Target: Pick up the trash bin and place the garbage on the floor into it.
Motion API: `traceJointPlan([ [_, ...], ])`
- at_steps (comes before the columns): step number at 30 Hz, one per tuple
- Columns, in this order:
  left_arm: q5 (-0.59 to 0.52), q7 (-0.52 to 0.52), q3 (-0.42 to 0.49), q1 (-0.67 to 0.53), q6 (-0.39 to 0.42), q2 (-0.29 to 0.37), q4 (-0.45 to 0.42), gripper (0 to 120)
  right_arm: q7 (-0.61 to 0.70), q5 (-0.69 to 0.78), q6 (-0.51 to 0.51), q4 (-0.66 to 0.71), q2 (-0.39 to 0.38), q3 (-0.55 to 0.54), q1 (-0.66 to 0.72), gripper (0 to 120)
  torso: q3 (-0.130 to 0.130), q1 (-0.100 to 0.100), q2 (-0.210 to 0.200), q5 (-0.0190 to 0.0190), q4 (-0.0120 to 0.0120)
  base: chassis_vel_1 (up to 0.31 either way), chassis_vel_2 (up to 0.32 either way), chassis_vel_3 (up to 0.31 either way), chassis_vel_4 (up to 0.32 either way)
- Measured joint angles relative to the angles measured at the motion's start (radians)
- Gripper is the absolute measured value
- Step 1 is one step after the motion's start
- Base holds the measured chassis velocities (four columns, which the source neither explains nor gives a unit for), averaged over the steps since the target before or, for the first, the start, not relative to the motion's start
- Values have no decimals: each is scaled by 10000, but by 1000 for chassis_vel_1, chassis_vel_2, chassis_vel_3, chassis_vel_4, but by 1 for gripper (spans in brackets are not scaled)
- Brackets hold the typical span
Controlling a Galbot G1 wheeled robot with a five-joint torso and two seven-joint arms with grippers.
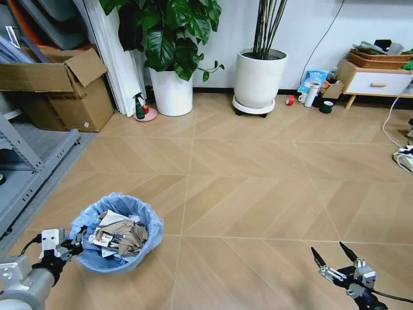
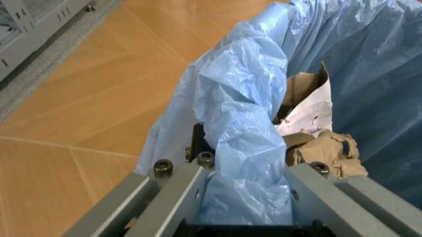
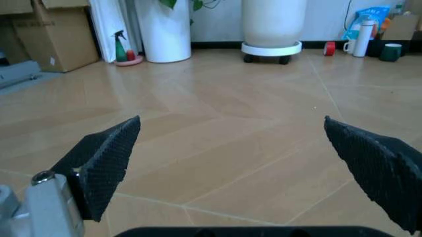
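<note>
Bin (image 1: 117, 234) holds crumpled paper (image 1: 119, 234); left gripper (image 1: 72, 246) clamps rim; right gripper (image 1: 334, 256) spread.

Two white plant pots (image 1: 172, 92) and (image 1: 259, 79) are standing along the far wall, a green spray bottle (image 1: 139, 107) is sitting just left of the first, open cardboard boxes (image 1: 61, 87) are resting at far left, and a low white drawer cabinet (image 1: 376, 82) is standing at far right.
</note>
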Motion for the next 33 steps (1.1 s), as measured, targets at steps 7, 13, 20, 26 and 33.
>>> traceJointPlan([
  [7, -6, -10, 1, 2, 7, 4, -4, 1, -12, 22, 22, -7, -21, 1, 2, 100, 0, 0, 0, 3, 1, 127, -97, -109, 102],
  [13, -8, -23, 2, 12, 18, 13, -45, 1, -72, 37, 65, -9, 25, 8, -14, 100, 0, 0, 0, 2, 0, 167, -87, -162, 74],
  [20, 54, -17, 45, 56, 17, -62, -67, 1, -128, 37, 99, 9, 36, 49, -79, 100, 0, 0, 0, 2, 0, 177, -69, -173, 54],
  [26, 53, -9, 38, 58, 13, -48, -71, 1, -197, 46, 127, 17, 59, 65, -114, 100, -1, -1, 0, 2, -2, 122, -70, -111, 79],
  [33, 41, 3, -1, 75, 6, -35, -71, 1, -229, 46, 139, 61, 76, 70, -121, 100, 0, 0, 0, 1, 2, 102, -111, -113, 100],
])
